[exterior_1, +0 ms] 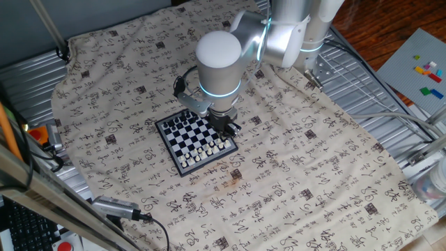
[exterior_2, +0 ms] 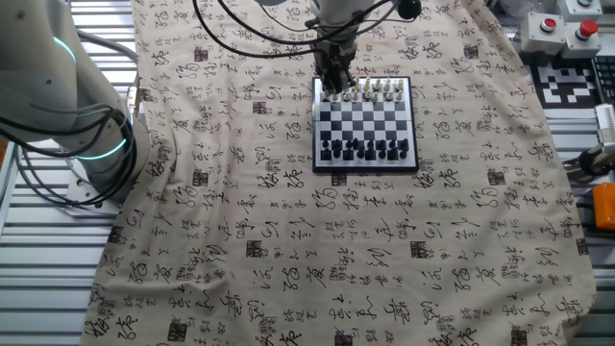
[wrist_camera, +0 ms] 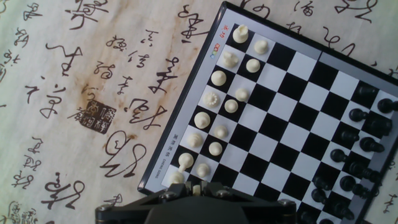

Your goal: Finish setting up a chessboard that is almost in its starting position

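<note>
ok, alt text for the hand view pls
Looking down along the gripper at a chessboard set at an angle on a cloth printed with calligraphy. White pieces fill two rows along the board's left edge, dark pieces crowd the right, and the middle squares are bare. The gripper's dark body fills the bottom edge, over the board's lower-left corner.

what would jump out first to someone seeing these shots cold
The small black-and-white checked chessboard with a dark frame sits mid-table on a cream cloth printed with dark calligraphy. Tiny white pieces line one edge and dark pieces the opposite edge. The silver arm's black two-finger gripper is down at the white-side corner of the board; whether it holds anything cannot be told.
</note>
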Available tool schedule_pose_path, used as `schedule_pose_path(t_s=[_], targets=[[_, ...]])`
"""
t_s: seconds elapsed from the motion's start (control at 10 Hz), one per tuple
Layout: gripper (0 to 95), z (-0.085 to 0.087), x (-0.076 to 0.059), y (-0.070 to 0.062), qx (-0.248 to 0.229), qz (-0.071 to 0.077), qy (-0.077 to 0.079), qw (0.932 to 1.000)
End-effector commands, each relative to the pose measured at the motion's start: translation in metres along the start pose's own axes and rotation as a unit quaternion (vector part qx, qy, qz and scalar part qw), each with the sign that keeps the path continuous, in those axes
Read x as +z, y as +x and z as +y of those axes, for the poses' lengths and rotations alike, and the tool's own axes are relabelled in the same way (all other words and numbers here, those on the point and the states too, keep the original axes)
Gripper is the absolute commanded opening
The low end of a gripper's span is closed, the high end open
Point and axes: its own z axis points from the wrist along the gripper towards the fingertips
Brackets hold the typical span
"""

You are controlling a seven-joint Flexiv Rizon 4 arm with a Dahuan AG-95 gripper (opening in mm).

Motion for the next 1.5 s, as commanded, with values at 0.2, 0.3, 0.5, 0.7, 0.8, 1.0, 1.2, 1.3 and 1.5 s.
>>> schedule_pose_path(t_s=[0.2,0.3,0.5,0.7,0.8,1.0,1.2,1.3,1.5], targets=[[0.0,0.0003,0.0020,0.0008,0.000,-0.002,0.000,1.0000],[0.0,0.0006,0.0025,0.0009,0.000,-0.002,0.000,1.0000],[0.0,0.0019,0.0048,0.0008,0.001,-0.002,0.001,1.0000],[0.0,0.0028,0.0066,0.0005,0.001,-0.004,0.001,1.0000],[0.0,0.0029,0.0069,0.0003,0.001,-0.004,0.001,1.0000],[0.0,0.0030,0.0072,0.0002,0.001,-0.005,0.001,1.0000],[0.0,0.0031,0.0074,0.0005,0.001,-0.007,0.002,1.0000],[0.0,0.0031,0.0074,0.0005,0.001,-0.007,0.002,1.0000],[0.0,0.0032,0.0079,0.0006,0.000,-0.007,0.002,1.0000]])
